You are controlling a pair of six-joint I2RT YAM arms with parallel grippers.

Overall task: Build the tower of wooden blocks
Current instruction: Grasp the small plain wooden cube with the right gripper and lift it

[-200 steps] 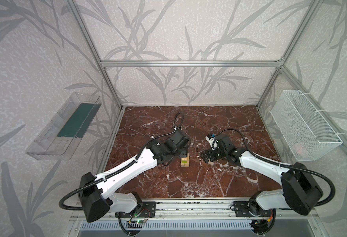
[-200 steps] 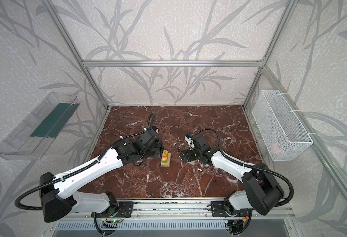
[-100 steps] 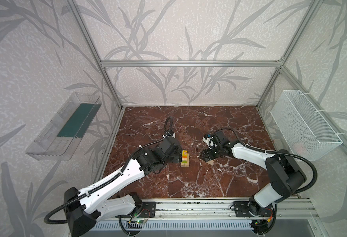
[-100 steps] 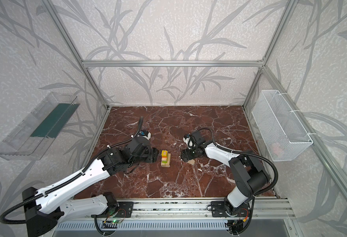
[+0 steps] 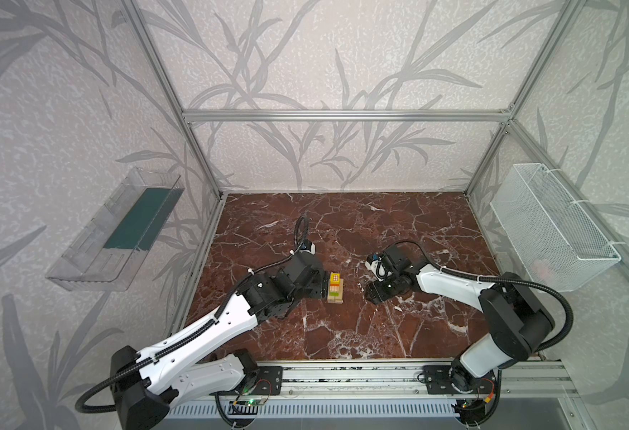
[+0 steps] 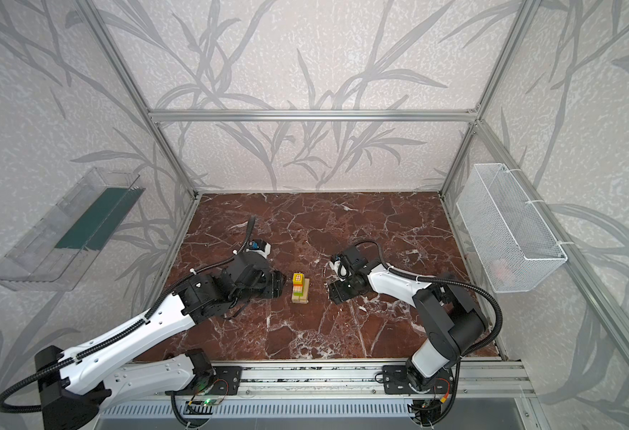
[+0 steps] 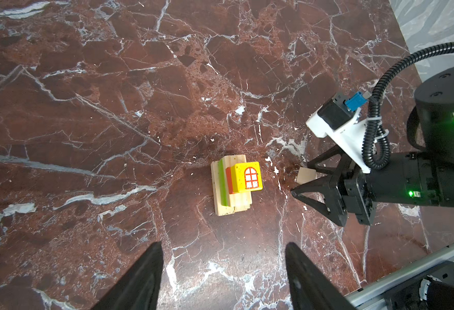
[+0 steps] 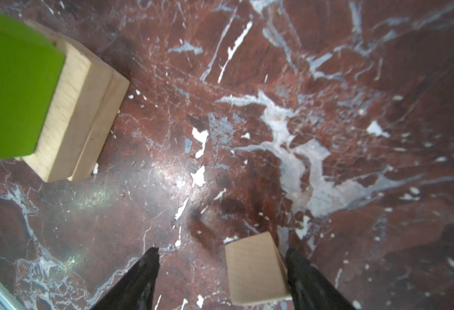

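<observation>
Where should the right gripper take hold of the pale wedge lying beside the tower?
I'd pinch the pale wedge across its straight side faces, from above: it lies flat on the marble, clear of the tower, and the right gripper straddles it, open.

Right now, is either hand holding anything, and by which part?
Nothing held. Left hand open, empty. Right hand straddles the pale wedge, jaws not yet closed on it.

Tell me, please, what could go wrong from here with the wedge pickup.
1. The pale wedge lies off-centre between the fingers of the right end effector, near one; closing may twist it.
2. The tower is topped by a yellow cube, a small landing spot; a skewed wedge could slip off.
3. The open left end effector sits close beside the tower and might bump it.
</observation>
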